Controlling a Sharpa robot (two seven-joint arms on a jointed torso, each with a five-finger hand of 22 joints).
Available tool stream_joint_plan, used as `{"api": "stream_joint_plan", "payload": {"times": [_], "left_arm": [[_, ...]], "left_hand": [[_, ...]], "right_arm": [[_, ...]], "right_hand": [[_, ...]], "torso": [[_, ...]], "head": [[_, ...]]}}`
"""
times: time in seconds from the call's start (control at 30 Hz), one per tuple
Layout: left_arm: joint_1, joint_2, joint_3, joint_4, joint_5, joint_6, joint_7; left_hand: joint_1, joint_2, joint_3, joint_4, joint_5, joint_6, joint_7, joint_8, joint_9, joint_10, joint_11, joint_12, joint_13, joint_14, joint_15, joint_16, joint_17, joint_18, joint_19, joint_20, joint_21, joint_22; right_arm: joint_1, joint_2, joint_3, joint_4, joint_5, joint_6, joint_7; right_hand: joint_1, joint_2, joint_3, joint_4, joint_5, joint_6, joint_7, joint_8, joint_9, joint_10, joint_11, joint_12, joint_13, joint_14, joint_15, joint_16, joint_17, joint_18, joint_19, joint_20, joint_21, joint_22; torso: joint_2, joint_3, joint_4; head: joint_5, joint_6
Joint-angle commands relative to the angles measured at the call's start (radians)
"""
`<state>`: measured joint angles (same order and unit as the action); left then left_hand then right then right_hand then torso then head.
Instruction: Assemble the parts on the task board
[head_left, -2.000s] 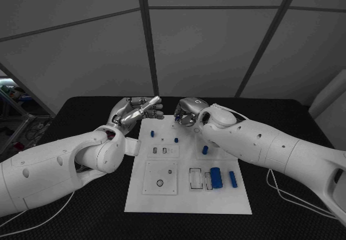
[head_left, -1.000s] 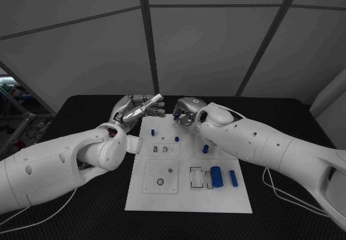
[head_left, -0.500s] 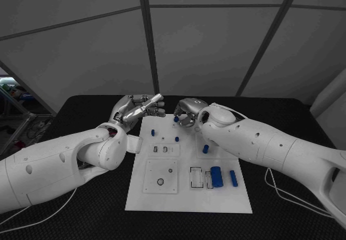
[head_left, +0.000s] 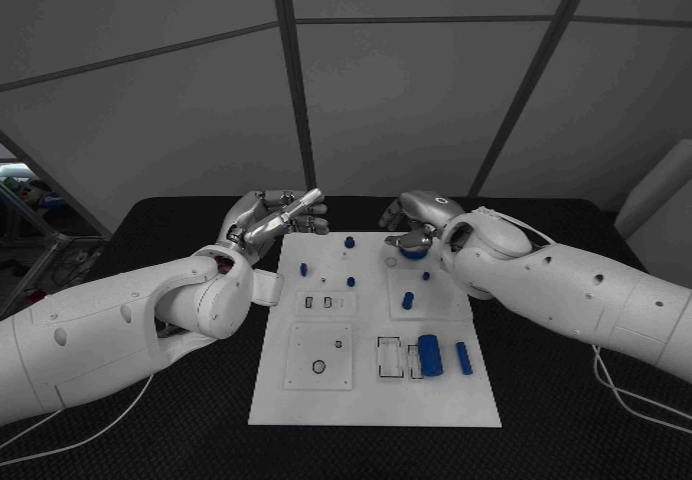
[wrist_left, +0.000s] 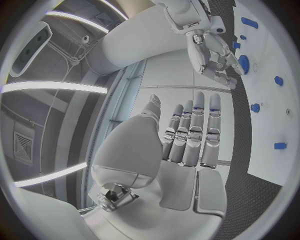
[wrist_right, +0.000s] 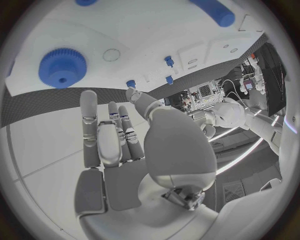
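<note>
Right robot hand (head_left: 414, 226) hovers over task board (head_left: 375, 400) far edge, fingers apart, empty, just above blue gear (wrist_right: 62, 67). Left robot hand (head_left: 274, 222) also apart, empty, beside board's far-left corner. Risk: descending fingers could nudge the gear sideways, spoiling the grasp.

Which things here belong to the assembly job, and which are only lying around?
Job: task board; blue gear under the right hand; large blue cylinder; small blue pegs; left hand, empty.

Lying about: white cable on the black table.
</note>
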<state>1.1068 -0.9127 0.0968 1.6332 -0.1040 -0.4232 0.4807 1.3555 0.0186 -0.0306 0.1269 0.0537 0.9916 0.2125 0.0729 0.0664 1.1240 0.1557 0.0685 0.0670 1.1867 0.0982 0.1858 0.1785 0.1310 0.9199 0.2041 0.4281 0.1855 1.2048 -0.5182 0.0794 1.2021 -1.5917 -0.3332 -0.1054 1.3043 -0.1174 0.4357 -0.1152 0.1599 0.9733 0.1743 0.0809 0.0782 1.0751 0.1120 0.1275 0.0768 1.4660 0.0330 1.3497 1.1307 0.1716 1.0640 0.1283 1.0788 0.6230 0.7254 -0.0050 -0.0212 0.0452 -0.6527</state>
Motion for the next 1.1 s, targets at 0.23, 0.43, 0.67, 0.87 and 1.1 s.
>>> {"api": "stream_joint_plan", "payload": {"times": [0.23, 0.43, 0.67, 0.87, 1.1], "left_arm": [[0.002, 0.004, 0.001, -0.013, -0.006, 0.014, 0.0], [0.002, 0.009, 0.001, -0.017, -0.006, 0.017, -0.001], [0.001, 0.011, 0.0, -0.02, -0.006, 0.019, -0.002], [0.001, 0.012, 0.0, -0.022, -0.006, 0.021, -0.003], [0.001, 0.012, 0.0, -0.024, -0.006, 0.021, -0.002]], "left_hand": [[-0.003, 0.005, -0.005, 0.0, -0.001, -0.004, 0.006, -0.007, -0.001, -0.009, 0.002, -0.005, 0.0, -0.006, 0.003, -0.008, 0.002, 0.05, -0.003, 0.006, 0.006, -0.002], [-0.003, 0.005, -0.005, 0.0, -0.001, -0.004, 0.006, -0.007, -0.001, -0.009, 0.002, -0.005, 0.0, -0.006, 0.003, -0.008, 0.002, 0.05, -0.003, 0.006, 0.006, -0.002], [-0.004, 0.006, -0.006, 0.0, -0.001, -0.004, 0.006, -0.007, -0.001, -0.009, 0.002, -0.005, 0.0, -0.006, 0.003, -0.008, 0.002, 0.05, -0.003, 0.006, 0.006, -0.002], [-0.004, 0.006, -0.006, 0.0, -0.001, -0.004, 0.006, -0.007, -0.001, -0.009, 0.002, -0.005, 0.0, -0.006, 0.003, -0.008, 0.002, 0.05, -0.003, 0.006, 0.006, -0.002], [-0.004, 0.006, -0.006, 0.0, -0.001, -0.004, 0.006, -0.007, -0.001, -0.009, 0.002, -0.005, 0.0, -0.006, 0.003, -0.008, 0.002, 0.05, -0.003, 0.006, 0.006, -0.002]], "right_arm": [[0.01, -0.123, 0.025, 0.056, 0.156, 0.08, -0.069], [0.012, -0.135, 0.028, 0.032, 0.169, 0.134, -0.081], [0.012, -0.104, 0.028, -0.014, 0.187, 0.184, -0.086], [0.011, -0.074, 0.028, -0.046, 0.191, 0.205, -0.089], [0.011, -0.045, 0.027, -0.081, 0.192, 0.21, -0.086]], "right_hand": [[-0.067, -0.046, -0.084, 0.054, 0.038, 0.034, -0.037, 0.022, 0.008, 0.283, -0.066, 0.193, 0.116, 0.042, -0.06, 0.054, 0.091, -0.013, 0.069, -0.042, 0.048, 0.083], [-0.026, -0.029, -0.195, 0.108, 0.078, -0.037, -0.032, 0.051, 0.012, 0.157, -0.061, 0.676, 0.593, 0.057, -0.059, 0.112, 0.191, -0.029, 0.115, -0.043, 0.073, 0.136], [0.006, -0.038, -0.257, 0.162, 0.093, -0.117, -0.015, 0.07, 0.009, 0.188, -0.043, 0.968, 0.907, 0.077, -0.04, 0.164, 0.301, -0.036, 0.141, -0.031, 0.106, 0.189], [0.063, -0.045, -0.324, 0.247, 0.095, -0.192, 0.003, 0.08, -0.005, 0.259, -0.024, 1.171, 1.129, 0.093, -0.021, 0.202, 0.387, -0.043, 0.166, -0.013, 0.144, 0.245], [0.079, -0.043, -0.329, 0.267, 0.092, -0.196, 0.004, 0.092, -0.005, 0.257, -0.022, 1.182, 1.14, 0.094, -0.02, 0.204, 0.394, -0.044, 0.167, -0.011, 0.149, 0.252]], "torso": [[-0.011, 0.0034, -0.0178], [-0.007, 0.0039, -0.0137], [-0.001, 0.0041, -0.0103], [0.005, 0.0054, -0.0048], [0.007, 0.0056, -0.0052]], "head": [[0.002, 0.002], [-0.001, 0.002], [-0.006, 0.003], [-0.012, 0.002], [-0.014, 0.002]]}}
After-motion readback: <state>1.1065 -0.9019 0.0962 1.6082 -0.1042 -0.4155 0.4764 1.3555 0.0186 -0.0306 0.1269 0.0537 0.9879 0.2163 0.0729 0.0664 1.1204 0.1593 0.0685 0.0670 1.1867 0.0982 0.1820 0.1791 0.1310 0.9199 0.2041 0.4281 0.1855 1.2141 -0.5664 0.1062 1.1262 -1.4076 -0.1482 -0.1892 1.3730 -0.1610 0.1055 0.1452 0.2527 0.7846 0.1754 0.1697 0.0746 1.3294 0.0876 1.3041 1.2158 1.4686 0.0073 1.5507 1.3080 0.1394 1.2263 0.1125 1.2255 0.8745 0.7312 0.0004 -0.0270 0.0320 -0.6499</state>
